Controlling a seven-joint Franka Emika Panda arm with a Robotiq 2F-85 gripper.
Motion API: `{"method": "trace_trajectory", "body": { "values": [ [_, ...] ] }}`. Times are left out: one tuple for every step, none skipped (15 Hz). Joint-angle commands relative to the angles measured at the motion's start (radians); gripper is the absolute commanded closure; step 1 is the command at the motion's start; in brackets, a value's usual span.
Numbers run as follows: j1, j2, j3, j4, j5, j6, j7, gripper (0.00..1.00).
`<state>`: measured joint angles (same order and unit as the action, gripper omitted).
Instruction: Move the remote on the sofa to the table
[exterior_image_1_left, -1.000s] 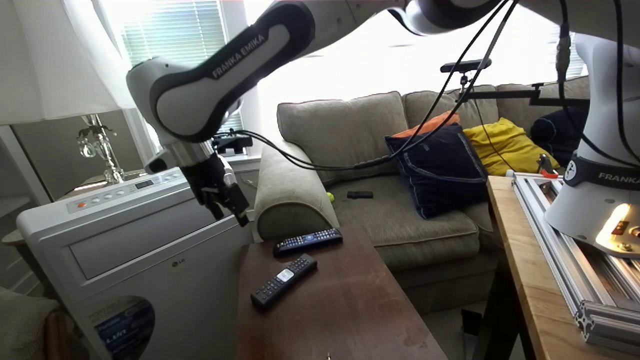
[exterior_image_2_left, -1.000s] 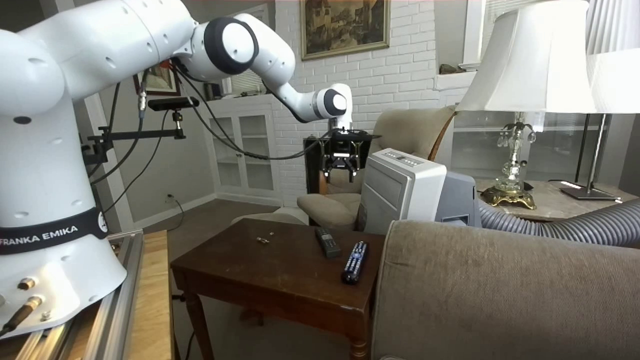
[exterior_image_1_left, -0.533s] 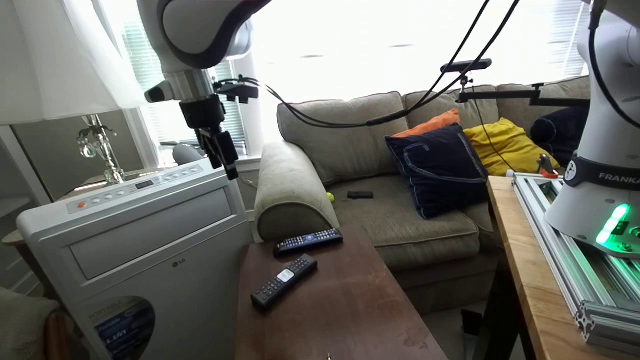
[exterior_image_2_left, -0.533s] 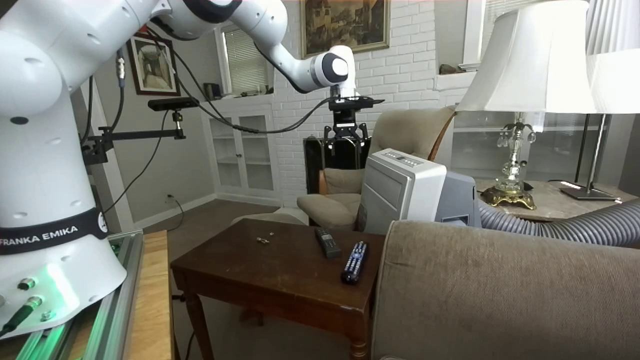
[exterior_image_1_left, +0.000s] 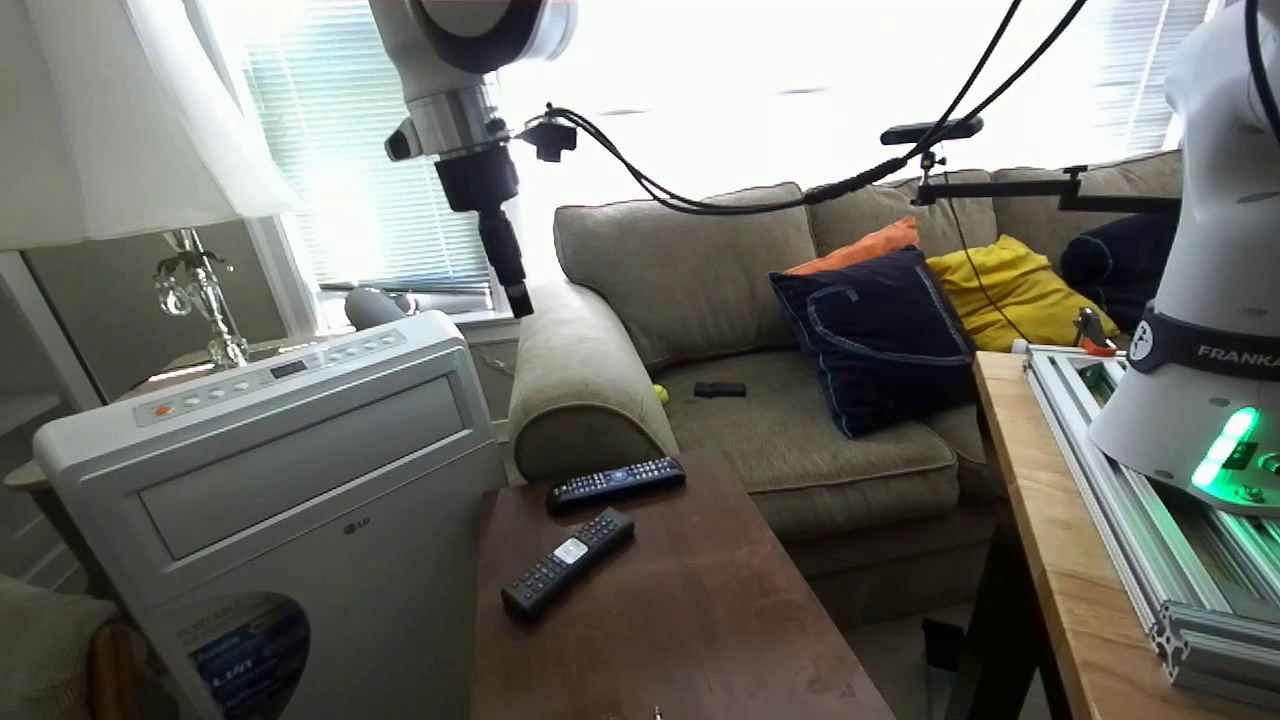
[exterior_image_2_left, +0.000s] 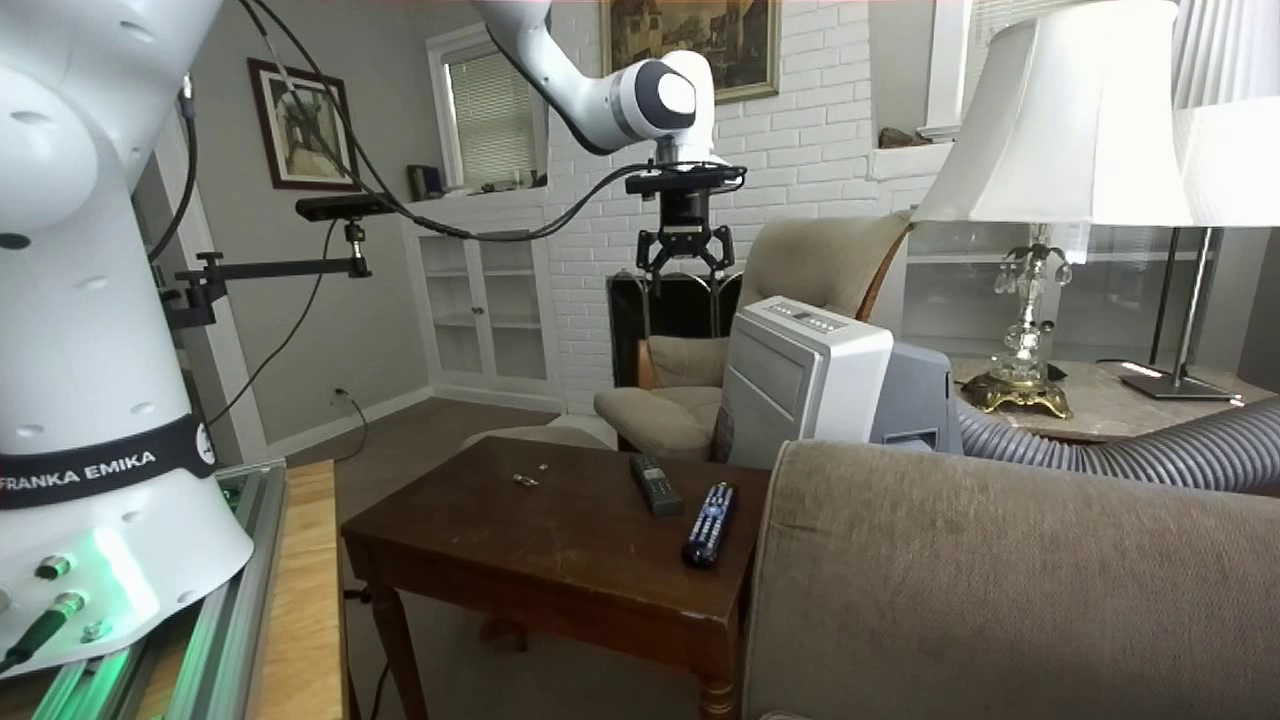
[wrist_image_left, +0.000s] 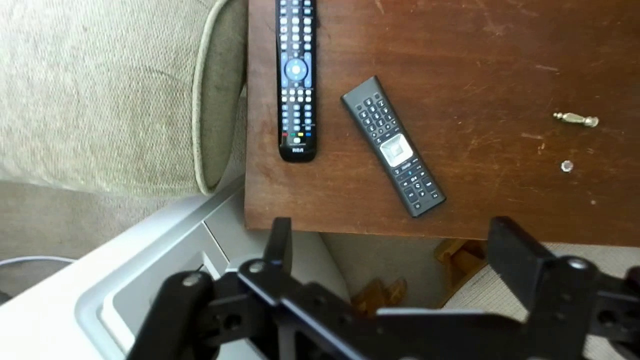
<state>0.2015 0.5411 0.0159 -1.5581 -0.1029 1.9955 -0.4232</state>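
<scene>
Up climbs the end effector (wrist_image_left: 390, 223) — wide, empty! The remote (exterior_image_1_left: 720, 389) lies on the sofa (exterior_image_1_left: 790, 450) — pickup likely still ahead.

Table (wrist_image_left: 475, 65) with two remotes (wrist_image_left: 296, 115) (wrist_image_left: 395, 149) and shiny bits (wrist_image_left: 576, 119) (wrist_image_left: 566, 166), sofa (exterior_image_1_left: 780, 450) with black remote (exterior_image_1_left: 720, 390)

The slim black remote (exterior_image_1_left: 720, 389) lies flat on the olive-grey sofa (exterior_image_1_left: 765, 440), apart from the reddish-brown table (exterior_image_1_left: 700, 595).
</scene>
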Motion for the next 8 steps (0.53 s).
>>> {"method": "trace_trajectory", "body": {
  "values": [
    [-0.052, -0.124, 0.032, -0.159, -0.004, 0.040, 0.109, 0.00],
    [-0.061, -0.149, 0.033, -0.192, -0.002, 0.043, 0.127, 0.00],
    [-0.067, -0.175, 0.035, -0.222, -0.004, 0.052, 0.144, 0.00],
    [-0.074, -0.199, 0.038, -0.256, 0.000, 0.061, 0.149, 0.00],
    [-0.080, -0.223, 0.040, -0.288, 0.000, 0.072, 0.155, 0.00],
    [-0.083, -0.248, 0.040, -0.322, -0.004, 0.092, 0.166, 0.00],
    [-0.087, -0.270, 0.040, -0.353, -0.005, 0.110, 0.171, 0.00],
    [-0.091, -0.284, 0.040, -0.375, -0.008, 0.124, 0.172, 0.00]
  ]
}}
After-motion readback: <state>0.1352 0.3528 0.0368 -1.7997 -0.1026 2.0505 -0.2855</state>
